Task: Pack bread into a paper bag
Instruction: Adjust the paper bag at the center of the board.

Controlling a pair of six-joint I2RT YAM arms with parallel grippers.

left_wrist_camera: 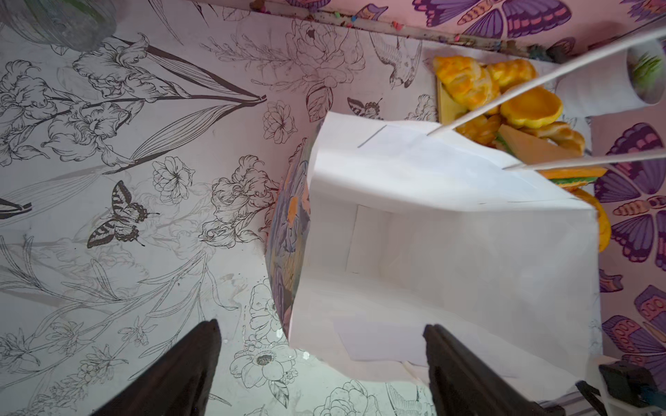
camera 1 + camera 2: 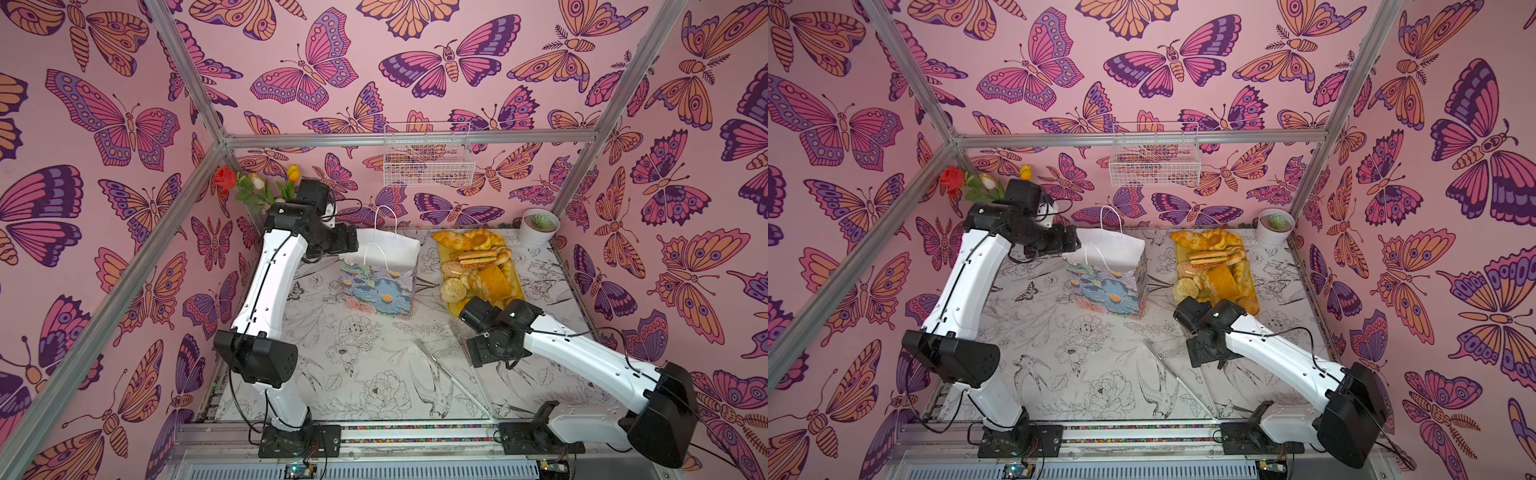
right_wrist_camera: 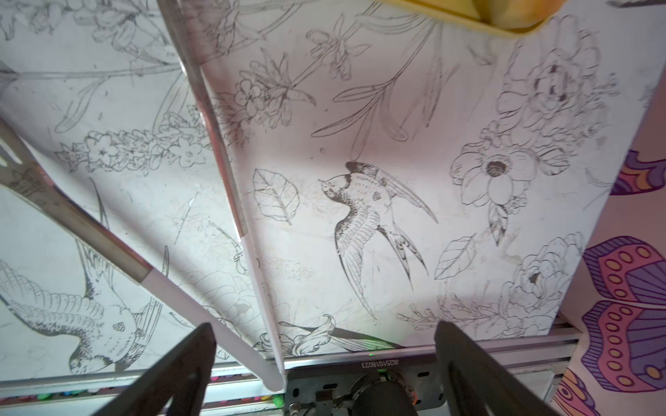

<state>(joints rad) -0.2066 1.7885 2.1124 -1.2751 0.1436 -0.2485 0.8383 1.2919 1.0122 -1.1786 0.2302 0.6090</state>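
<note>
Left gripper [image 1: 321, 323], jaws wide apart, sits at the rim of the bag [image 1: 450, 252]. One finger shows over the bag's white inside and one over the table [image 1: 144, 180], so the jaws appear to straddle a wall near a corner without pinching it. The bag stands upright with its mouth open, toward the far edge of the table, left of centre. No bread can be seen inside. Two cord handles [image 1: 594, 161] rise from the rim.

Right gripper [image 3: 324, 324], also wide and holding nothing, hangs low over bare table. Tongs [image 3: 259, 299] lie just beside it, and a corner of the yellow tray [image 3: 504, 25] is near. In both top views the bread [image 2: 478, 274] [image 2: 1214, 278] is heaped on that tray, just right of the bag and toward the far right corner. A sandwich [image 2: 478, 257] lies on top of the heap.

The likely step is steadying the bag for the first piece. To do it well, the left jaws should close on the paper wall alone, clear of the cord. They should hold firm without pulling, since a tug would probably tilt or crumple the light bag. Keeping the mouth square gives the other arm a wide target. The right gripper needs to turn toward the tray, avoid the tongs, and take a loose top piece rather than one wedged beneath.
</note>
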